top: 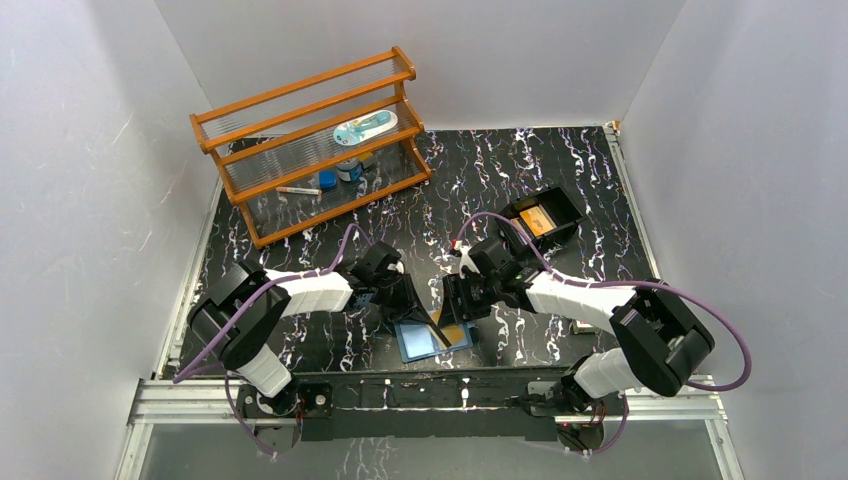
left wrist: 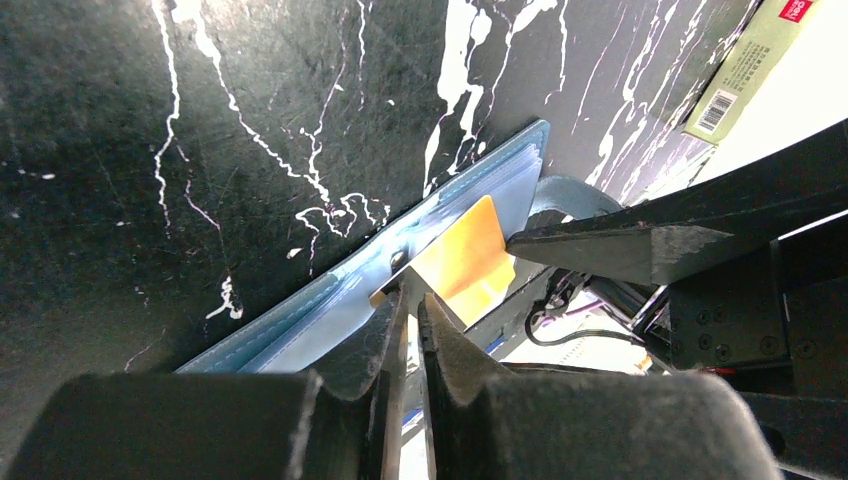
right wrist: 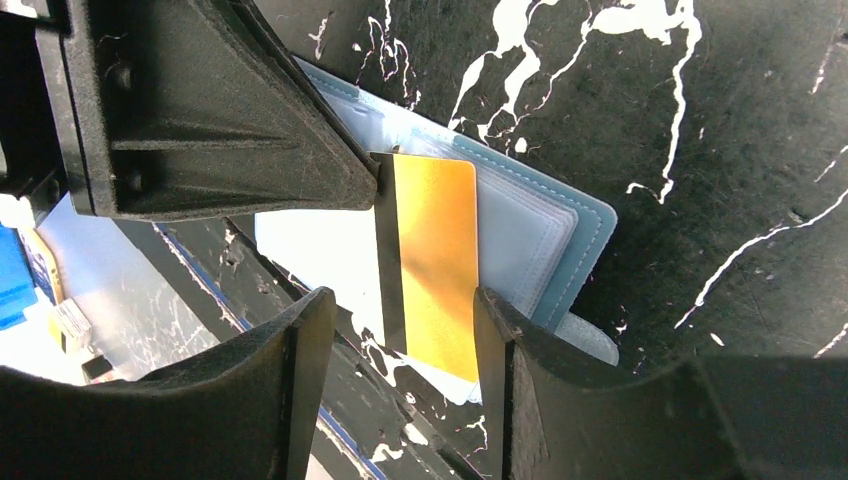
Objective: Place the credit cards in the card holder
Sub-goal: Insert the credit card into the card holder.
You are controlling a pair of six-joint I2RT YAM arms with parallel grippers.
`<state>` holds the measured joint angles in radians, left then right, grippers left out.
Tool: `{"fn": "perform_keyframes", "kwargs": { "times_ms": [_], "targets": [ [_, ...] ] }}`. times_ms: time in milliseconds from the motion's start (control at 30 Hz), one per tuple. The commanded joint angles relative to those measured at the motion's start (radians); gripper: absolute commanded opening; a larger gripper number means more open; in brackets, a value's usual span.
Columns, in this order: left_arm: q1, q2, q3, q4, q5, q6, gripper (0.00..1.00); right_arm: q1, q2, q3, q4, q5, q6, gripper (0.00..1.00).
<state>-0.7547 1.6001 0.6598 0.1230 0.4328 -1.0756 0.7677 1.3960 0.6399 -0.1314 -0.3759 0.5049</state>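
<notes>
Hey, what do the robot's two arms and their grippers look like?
The left arm and right arm have white link shells, black joints and looping purple cables. The left gripper and right gripper have matte black, scuffed, wedge-shaped fingers. I see no markings.

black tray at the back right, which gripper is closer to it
Right. The right gripper sits at the card holder, on the side toward the black tray; the left gripper sits at the holder's opposite side, farther from the tray.
</notes>
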Motion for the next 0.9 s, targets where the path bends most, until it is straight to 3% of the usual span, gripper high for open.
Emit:
{"fn": "perform_keyframes", "kwargs": {
  "times_ms": [0,467,600,767,867],
  "targets": [
    [-0.005,-0.004,-0.035,-0.055,-0.033,0.029,0.08,-0.003,0.000,0.035,-0.025,0.028,-0.038,0.62],
    [-0.005,-0.012,-0.048,-0.065,-0.054,0.039,0.08,-0.005,0.028,0.074,-0.057,-0.017,-0.058,0.51],
    [-0.005,-0.007,-0.045,-0.064,-0.053,0.037,0.08,-0.006,0.024,0.034,0.002,-0.069,-0.025,0.39],
    [-0.005,-0.013,-0.043,-0.071,-0.043,0.034,0.09,-0.006,0.013,-0.013,0.069,-0.062,0.026,0.13],
    [-0.004,-0.035,-0.019,-0.114,-0.027,0.031,0.13,-0.006,0.000,-0.063,0.139,-0.046,0.067,0.04]
  ]
}}
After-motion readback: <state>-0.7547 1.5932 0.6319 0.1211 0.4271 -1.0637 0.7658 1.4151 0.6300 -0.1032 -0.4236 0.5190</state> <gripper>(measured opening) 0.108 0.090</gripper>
